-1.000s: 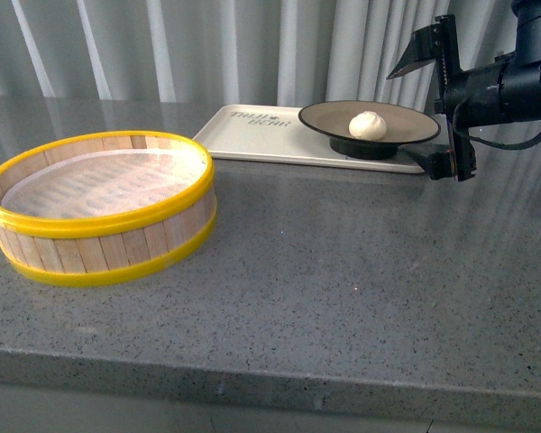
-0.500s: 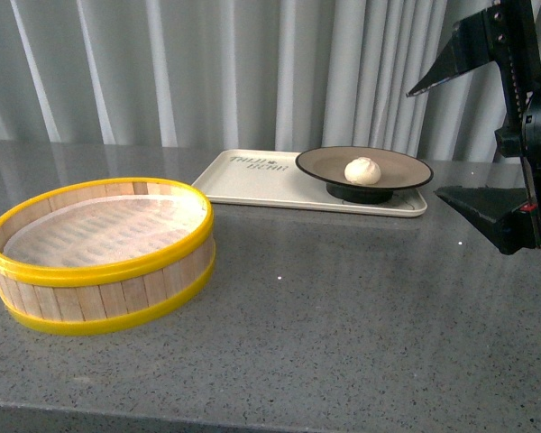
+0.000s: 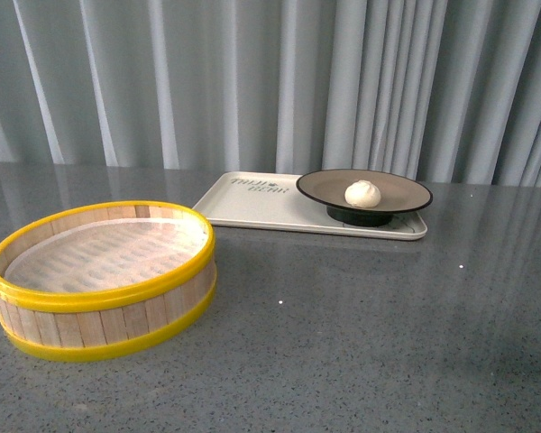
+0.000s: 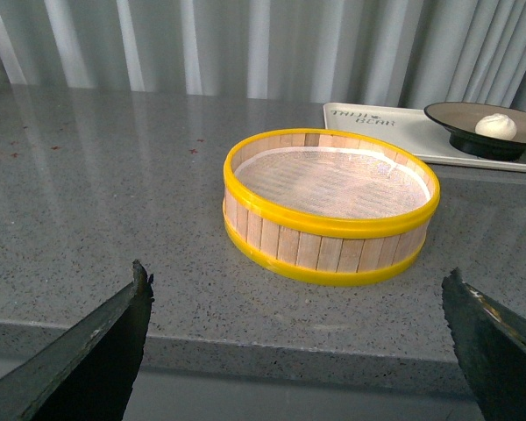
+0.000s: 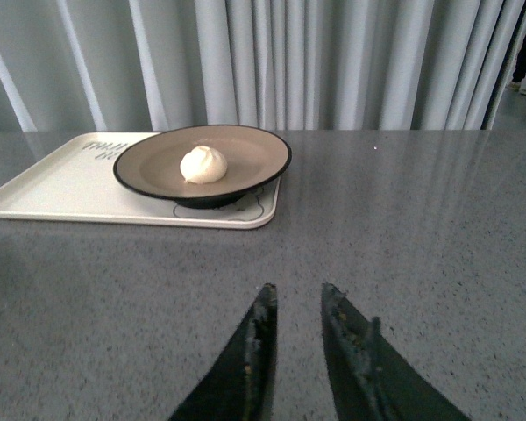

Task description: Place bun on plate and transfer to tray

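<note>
Bun (image 3: 362, 193) sat on plate (image 3: 406, 190), plate at tray's (image 3: 252, 203) right end, near bench far edge. Left gripper (image 4: 298, 338) spread wide, empty; right gripper (image 5: 296, 338) nearly closed, empty.

the tabletop (image 3: 361, 316) is a grey speckled stone slab with a glossy sheen and a rounded front edge. 2 things lie directly on it. the steamer basket (image 3: 104, 275), round with wooden slat walls and yellow rims, sits toward the front left, its floor lined with a pale sheet. the tray (image 3: 252, 203), cream-white with rounded corners and dark lettering, lies flat further back and to the right, well apart from the basket, near the curtain. the stone between and in front of them is bare.
</note>
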